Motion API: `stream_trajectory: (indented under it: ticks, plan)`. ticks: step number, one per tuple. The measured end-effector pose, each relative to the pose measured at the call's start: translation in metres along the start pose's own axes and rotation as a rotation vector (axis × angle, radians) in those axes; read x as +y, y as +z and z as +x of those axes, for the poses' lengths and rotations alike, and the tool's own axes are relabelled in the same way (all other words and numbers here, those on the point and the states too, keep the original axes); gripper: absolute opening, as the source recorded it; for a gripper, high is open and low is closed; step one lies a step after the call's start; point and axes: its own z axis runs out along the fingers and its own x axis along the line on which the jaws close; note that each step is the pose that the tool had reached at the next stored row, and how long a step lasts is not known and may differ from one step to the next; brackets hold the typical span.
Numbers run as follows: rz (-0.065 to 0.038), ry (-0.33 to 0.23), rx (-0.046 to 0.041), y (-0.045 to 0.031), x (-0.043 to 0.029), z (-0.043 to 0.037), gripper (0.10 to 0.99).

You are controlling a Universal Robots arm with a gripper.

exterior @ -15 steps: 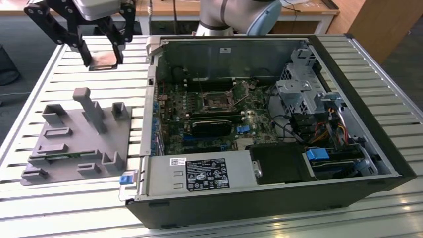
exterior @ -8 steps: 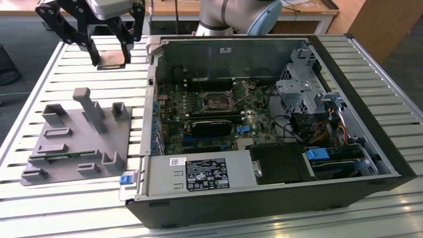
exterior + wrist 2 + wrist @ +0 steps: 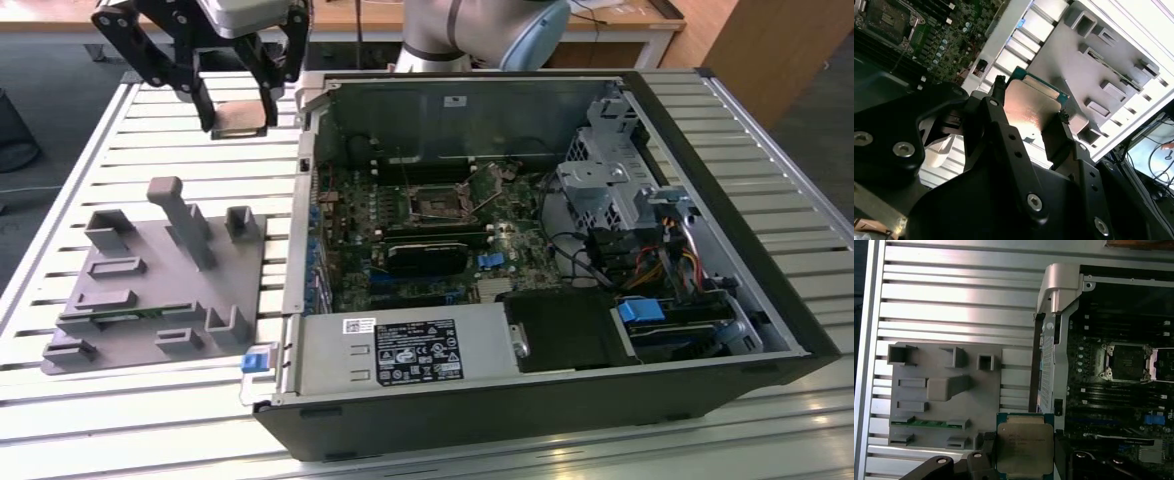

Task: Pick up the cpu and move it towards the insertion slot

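A black claw (image 3: 244, 112) hangs raised above the slatted table (image 3: 120, 150), clamped on the cpu (image 3: 242, 118), a flat square chip held by two opposite edges between the fingers (image 3: 999, 125). In the exterior view it sits toward the left, just beside the open computer case (image 3: 561, 250) and apart from it. The case lies on its side with the motherboard (image 3: 400, 230) exposed. On the table well below the claw rests a grey fixture plate (image 3: 160, 280) with raised blocks. The slot (image 3: 439, 202), a square socket with a metal frame and dark centre, sits on the motherboard, well apart from the chip. In both wrist views the cpu (image 3: 1024, 447) shows a silvery top.
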Motion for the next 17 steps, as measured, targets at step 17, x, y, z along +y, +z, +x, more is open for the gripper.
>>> stream_trajectory:
  ticks: [17]
  plan:
    - [0.0,0.0,0.0,-0.0004,0.0015,-0.0249,0.541]
